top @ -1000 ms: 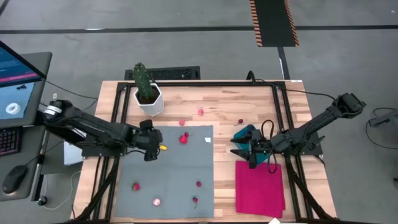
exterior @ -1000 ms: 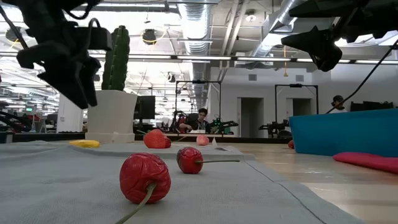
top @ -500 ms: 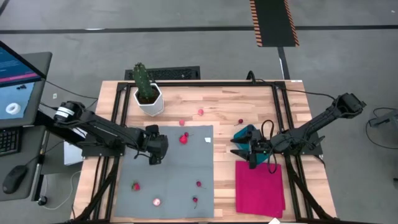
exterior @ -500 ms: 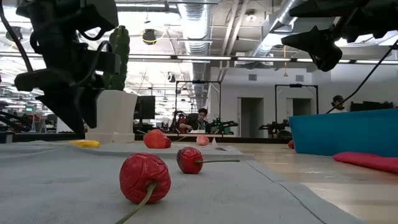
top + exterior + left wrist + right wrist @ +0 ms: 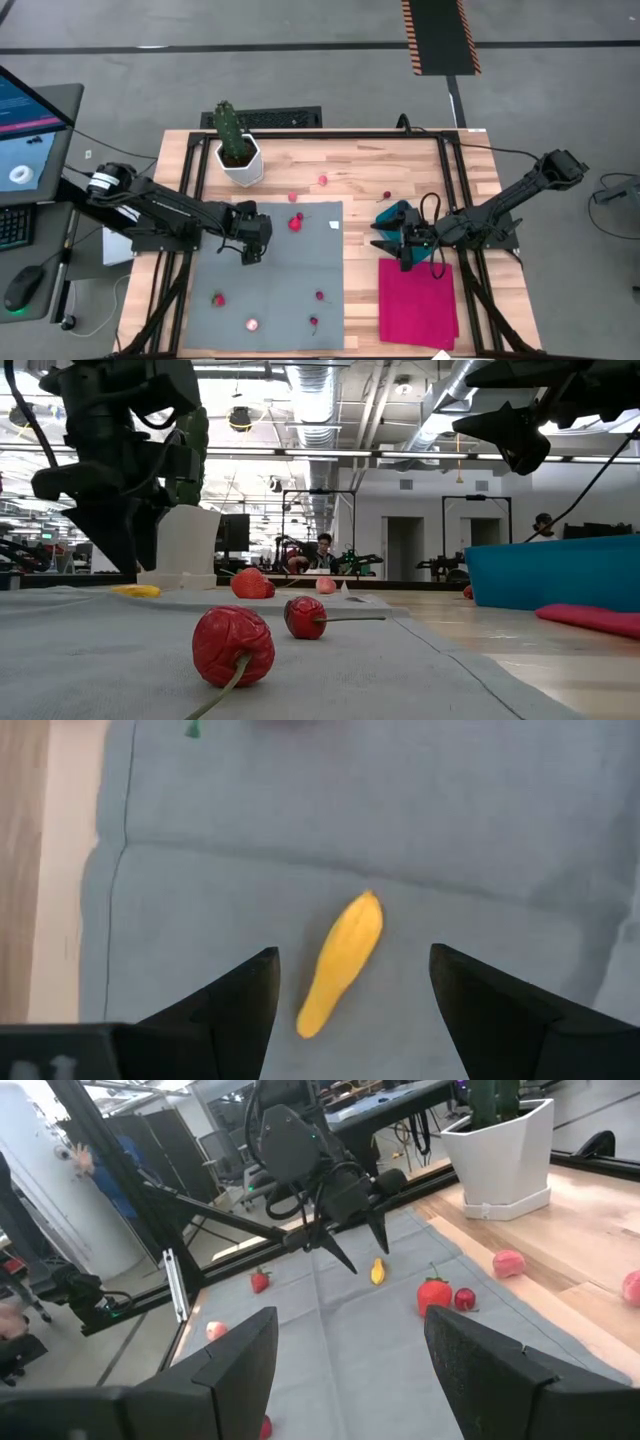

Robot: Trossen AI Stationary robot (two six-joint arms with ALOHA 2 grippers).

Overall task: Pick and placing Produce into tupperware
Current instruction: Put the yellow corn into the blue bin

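Observation:
A small yellow produce piece [image 5: 342,963] lies on the grey mat [image 5: 270,280]. My left gripper [image 5: 352,950] hangs open just above it, pointing steeply down, one finger on either side and touching nothing. A red strawberry [image 5: 295,222] sits close by. More red and pink produce [image 5: 218,298] lies scattered on the mat and on the wood. The teal tupperware [image 5: 398,214] stands right of the mat. My right gripper [image 5: 385,237] hovers open above the tupperware, pointing roughly level, with nothing between its fingers.
A cactus in a white pot [image 5: 238,150] stands at the far left of the table. A magenta cloth [image 5: 418,300] lies near the front right. Two red produce pieces [image 5: 233,646] lie close to the low camera. Black frame rails [image 5: 190,170] border the table.
My left gripper has sunk toward the mat and shifted a little toward the table's right edge. It has tipped steeper and now covers the yellow produce in the high view. Its fingers stay open. Nothing on the table has moved.

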